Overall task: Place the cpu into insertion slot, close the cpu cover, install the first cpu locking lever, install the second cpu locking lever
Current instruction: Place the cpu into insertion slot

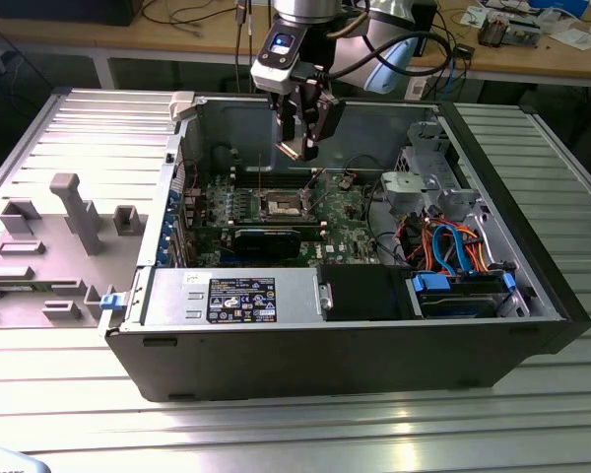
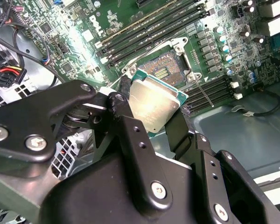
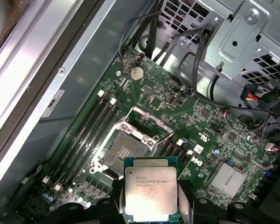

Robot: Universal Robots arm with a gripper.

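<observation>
A: Claw state?

B: Narrow and clamped. Your gripper [image 1: 300,138] pinches the cpu [image 3: 150,193] by 2 opposite edges, metal top up toward both wrist cameras.

A: Where's the chip?

B: In the air inside the computer case [image 1: 325,355], above the motherboard [image 3: 210,121] and touching nothing but your fingers [image 2: 123,105]. The insertion slot [image 3: 122,151] lies mid-board, apart from the chip. Its dark centre is bare, and memory slots [image 3: 91,126] flank it on 2 sides. The cpu cover [image 3: 140,132] stands swung up at 1 rim of the slot.

A: What can go wrong?

B: Judgement calls, 4 of them.
- Tilt: in the second wrist view the chip looks angled against the board. If you go down with 1 corner low, that corner could dig into the contact field and bend pins.
- Rotation: if the chip's edges aren't square to the slot's rim, it will perch on the rim instead of dropping in.
- The raised cover: a finger or a chip edge could clip it on the way down and knock it shut over an empty slot.
- The thin locking lever [image 2: 203,93] juts out just beside the slot, so a finger could snag it.

A: Grip?

B: You hold only thin edges. A bump on the cover or rim could make the chip slip and fall crooked.
</observation>
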